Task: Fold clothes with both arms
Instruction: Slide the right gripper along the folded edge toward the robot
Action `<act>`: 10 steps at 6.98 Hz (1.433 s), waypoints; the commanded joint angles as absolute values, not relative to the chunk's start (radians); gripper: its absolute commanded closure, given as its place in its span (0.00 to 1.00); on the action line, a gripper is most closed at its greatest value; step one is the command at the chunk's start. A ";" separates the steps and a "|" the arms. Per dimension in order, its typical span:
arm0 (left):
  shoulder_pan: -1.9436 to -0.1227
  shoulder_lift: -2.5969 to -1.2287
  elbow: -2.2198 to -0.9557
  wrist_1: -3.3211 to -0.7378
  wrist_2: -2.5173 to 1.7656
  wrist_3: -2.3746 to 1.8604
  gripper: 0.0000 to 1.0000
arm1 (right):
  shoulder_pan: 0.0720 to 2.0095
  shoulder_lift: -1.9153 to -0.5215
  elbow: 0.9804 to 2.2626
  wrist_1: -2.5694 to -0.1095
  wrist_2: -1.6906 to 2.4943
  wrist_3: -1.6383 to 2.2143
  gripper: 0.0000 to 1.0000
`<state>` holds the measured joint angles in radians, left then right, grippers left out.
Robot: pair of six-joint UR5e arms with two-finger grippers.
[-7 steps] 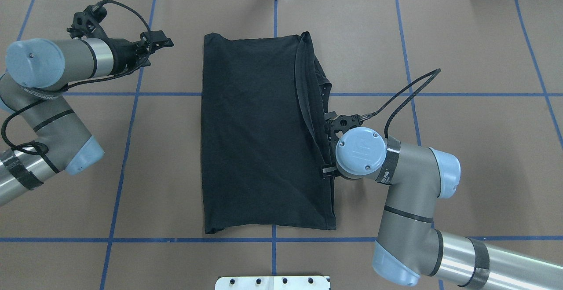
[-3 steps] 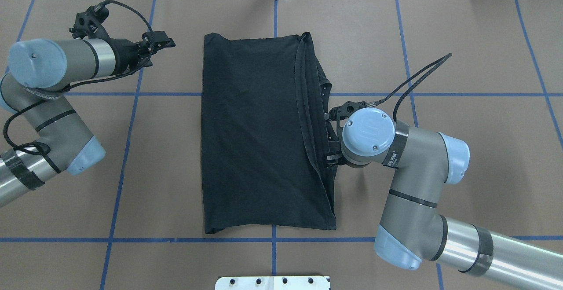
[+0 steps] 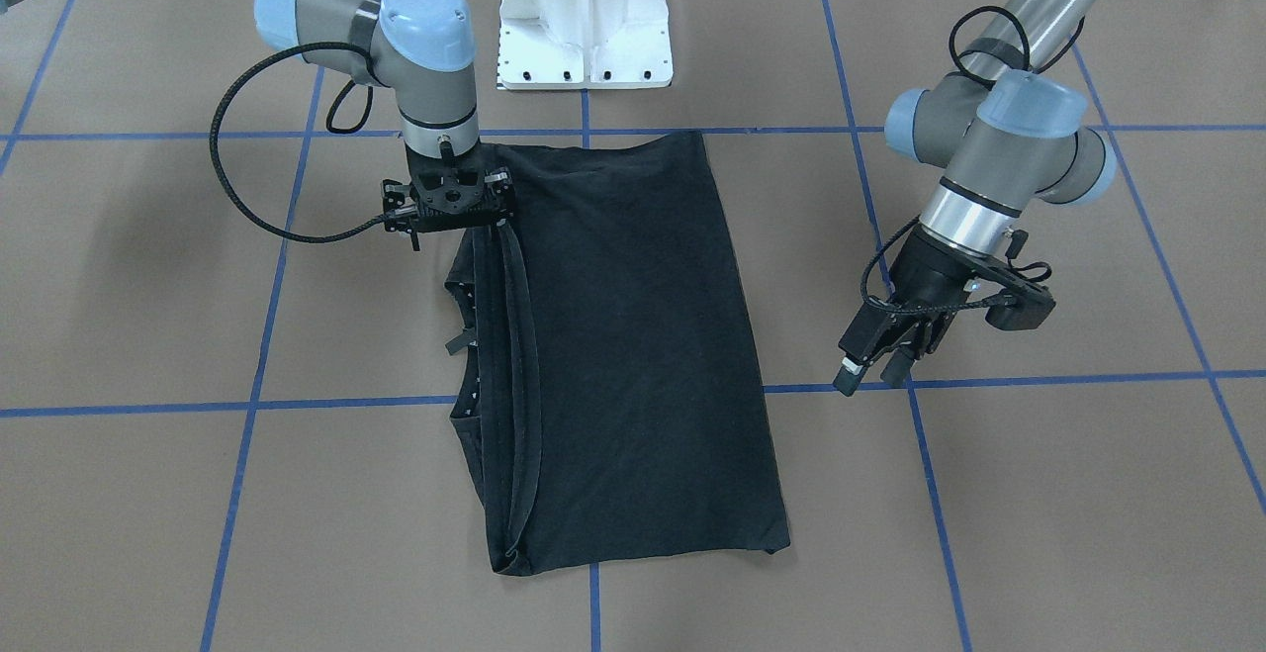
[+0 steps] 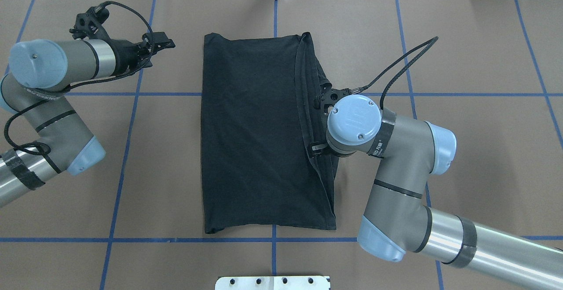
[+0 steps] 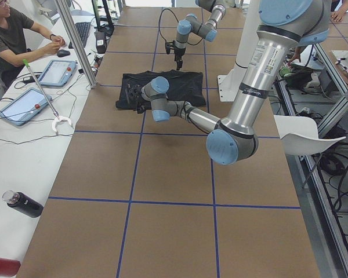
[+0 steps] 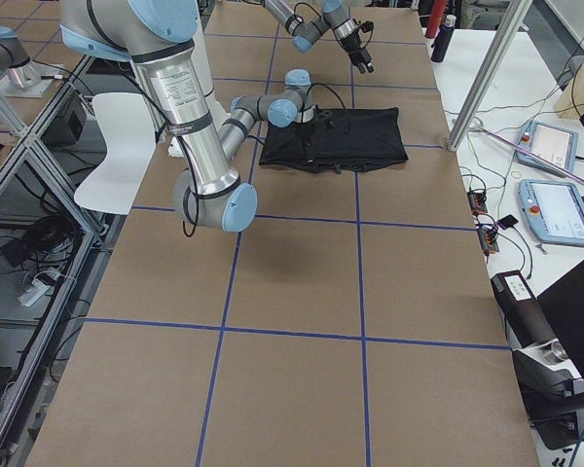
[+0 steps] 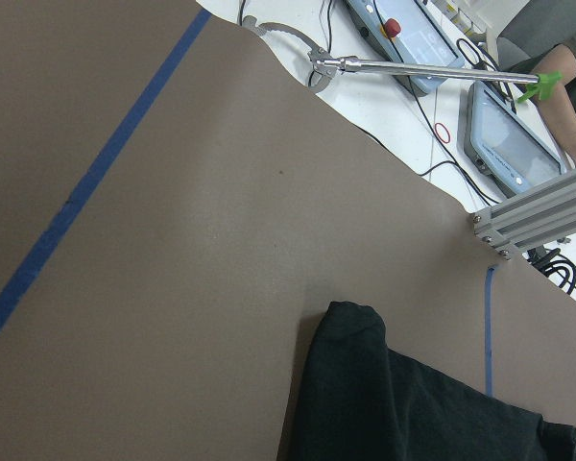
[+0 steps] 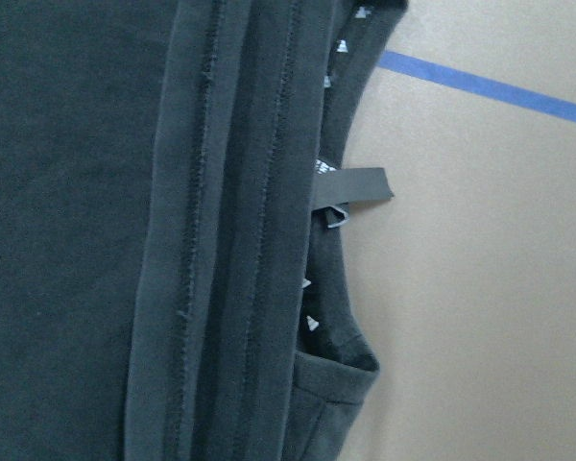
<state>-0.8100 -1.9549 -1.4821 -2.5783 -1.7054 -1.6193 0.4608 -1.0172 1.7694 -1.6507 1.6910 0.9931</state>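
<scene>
Your right gripper (image 3: 455, 209) hangs at the shirt's (image 4: 255, 136) hemmed edge, probably to lift it; its opening is hidden. Left gripper (image 3: 872, 367) hovers toward the table's (image 4: 462, 39) far edge, spread, empty.

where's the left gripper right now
In the front-facing view the left gripper is on the view's right, apart from the black T-shirt and close to a blue tape crossing.

The right gripper (image 4: 320, 149) has its jaws hidden.
</scene>
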 commanded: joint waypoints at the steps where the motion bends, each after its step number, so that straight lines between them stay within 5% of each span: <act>1: -0.810 -1.953 -1.480 -2.577 -1.706 -1.617 0.00 | 0.428 -0.938 1.668 -1.651 1.651 0.986 0.00; 10: -0.810 -1.954 -1.482 -2.579 -1.706 -1.618 0.00 | 0.454 -0.979 1.663 -1.658 1.680 0.976 0.00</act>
<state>-0.8100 -1.9543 -1.4806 -2.5787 -1.7058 -1.6178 0.4343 -0.9703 1.6626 -1.6570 1.6735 0.9820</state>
